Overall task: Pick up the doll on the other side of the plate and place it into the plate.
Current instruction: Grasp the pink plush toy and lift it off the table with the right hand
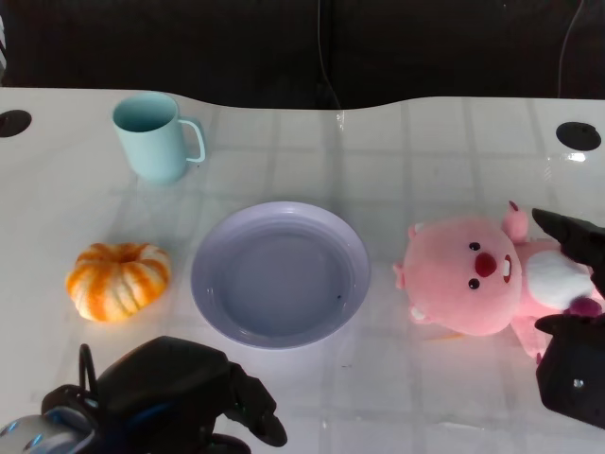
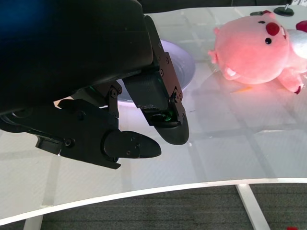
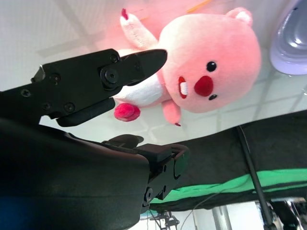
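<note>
Doll: pink plush, red nose, black eyes, white belly, lying on the surface just right of the lavender plate. Right hand fingers spread around its body, nothing grasped. Left hand fingers released, near plate's front edge.

Bare table strip between doll and plate; cup, pumpkin well apart.

A robot test bench in a lab or studio

A white table with round cable holes stands before a black curtain; the right wrist view shows a green cloth and a stand beyond the table's edge.
</note>
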Motion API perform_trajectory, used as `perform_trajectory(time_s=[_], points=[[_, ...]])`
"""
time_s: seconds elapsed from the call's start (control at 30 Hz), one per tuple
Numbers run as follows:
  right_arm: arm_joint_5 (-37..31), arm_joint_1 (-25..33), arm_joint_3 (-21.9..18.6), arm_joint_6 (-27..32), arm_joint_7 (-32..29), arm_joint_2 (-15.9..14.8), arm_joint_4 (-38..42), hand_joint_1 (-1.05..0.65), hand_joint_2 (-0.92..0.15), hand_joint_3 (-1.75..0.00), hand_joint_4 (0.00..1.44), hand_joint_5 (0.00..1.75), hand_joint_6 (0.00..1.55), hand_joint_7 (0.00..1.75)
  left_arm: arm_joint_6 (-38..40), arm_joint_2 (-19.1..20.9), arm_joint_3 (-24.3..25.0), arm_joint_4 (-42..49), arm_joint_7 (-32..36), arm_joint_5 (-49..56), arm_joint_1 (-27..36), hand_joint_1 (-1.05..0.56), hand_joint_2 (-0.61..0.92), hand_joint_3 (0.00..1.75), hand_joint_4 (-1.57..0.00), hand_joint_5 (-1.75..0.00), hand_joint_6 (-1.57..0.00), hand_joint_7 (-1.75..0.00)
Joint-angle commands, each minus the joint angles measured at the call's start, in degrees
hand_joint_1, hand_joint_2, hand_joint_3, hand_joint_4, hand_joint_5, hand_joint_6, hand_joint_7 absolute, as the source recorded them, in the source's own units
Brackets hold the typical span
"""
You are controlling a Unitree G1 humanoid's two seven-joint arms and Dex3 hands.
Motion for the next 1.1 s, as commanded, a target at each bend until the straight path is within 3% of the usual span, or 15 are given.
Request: perform_trajectory(time_s=[0.03, 0.27, 0.5, 0.83, 1.1], points=[[-1.8, -1.4, 0.8, 2.1, 2.0, -1.6, -0.6, -0.62, -0.9, 0.0, 0.0, 0.35, 0.15, 0.01, 0.9, 0.1, -0.6, -0.2, -0.8, 0.3, -0.5, -0.27, 0.92, 0.29, -0.74, -1.19, -1.06, 0.0], [-2.8, -4.0, 2.7, 5.3, 5.8, -2.4, 1.7, -0.64, -0.91, -0.01, 0.0, 0.28, 0.16, 0.01, 1.0, 0.3, -0.9, -0.5, -0.4, 0.3, -0.6, -0.27, 0.92, 0.3, -0.74, -1.19, -1.06, 0.0], [-3.9, -9.1, 6.0, 7.4, 7.9, -2.1, 8.8, -0.64, -0.92, -0.01, 0.0, 0.27, 0.17, 0.01, 0.7, 0.3, -0.8, -0.7, -0.1, 0.0, -0.1, -0.27, 0.92, 0.3, -0.75, -1.19, -1.06, 0.0], [-3.0, -15.6, 10.3, 6.1, 6.2, -1.1, 21.9, -0.64, -0.92, 0.0, 0.06, 0.25, 0.23, 0.02, 1.1, 0.9, -0.3, -2.2, -0.3, -0.2, 1.0, -0.27, 0.92, 0.3, -0.75, -1.19, -1.06, -0.01], [-3.4, -23.8, 16.2, 3.3, 6.8, -0.8, 36.2, -0.64, -0.92, -0.03, 0.14, 0.19, 0.29, 0.02, 1.3, 1.0, -0.4, -3.0, -0.2, 0.3, 1.6, -0.26, 0.92, 0.28, -0.77, -1.21, -1.07, -0.01]])
